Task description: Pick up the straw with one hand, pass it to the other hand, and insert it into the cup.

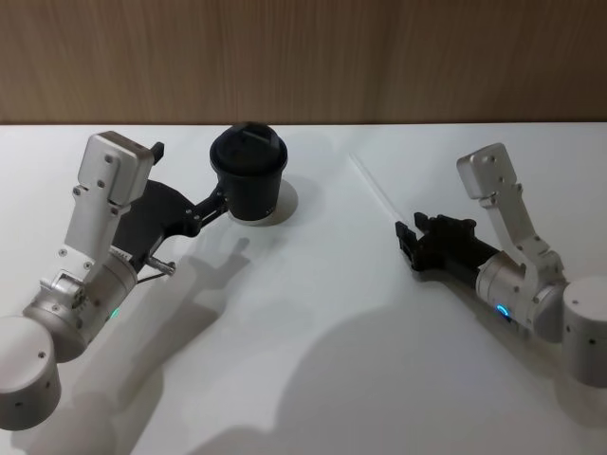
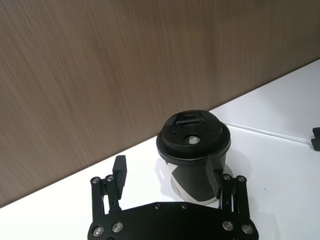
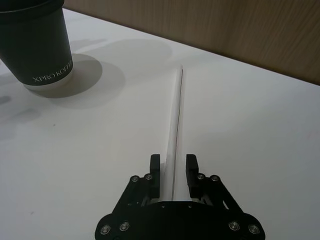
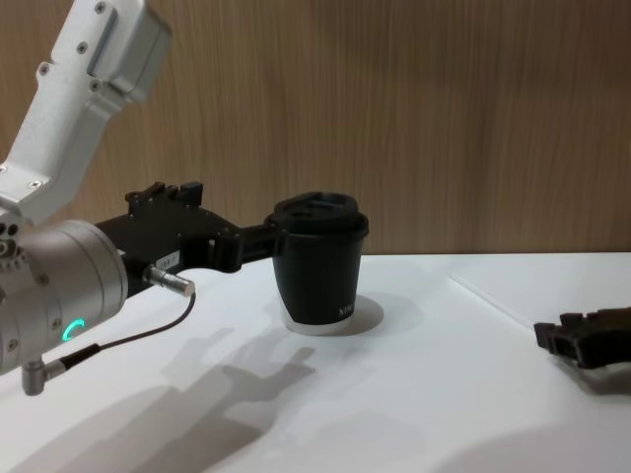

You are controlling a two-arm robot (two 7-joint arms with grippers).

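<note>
The white straw [image 1: 381, 191] lies flat on the table, right of centre. Its near end runs between the fingers of my right gripper [image 1: 410, 243], which sits low over the table. In the right wrist view the straw [image 3: 175, 120] passes between the two black fingers [image 3: 155, 170] with a narrow gap on each side, so this gripper [image 3: 173, 167] is open. The black lidded cup [image 1: 248, 175] stands upright at the back centre. My left gripper [image 1: 216, 199] is open at the cup [image 2: 192, 145]: one finger [image 2: 216, 177] lies against its side and the other [image 2: 120, 170] stands apart.
The white table [image 1: 313, 332] ends at a wooden wall [image 1: 303, 57] just behind the cup. In the chest view the left gripper [image 4: 258, 238] reaches the cup [image 4: 319, 271] from the left, and the right gripper [image 4: 577, 340] lies low at the right edge.
</note>
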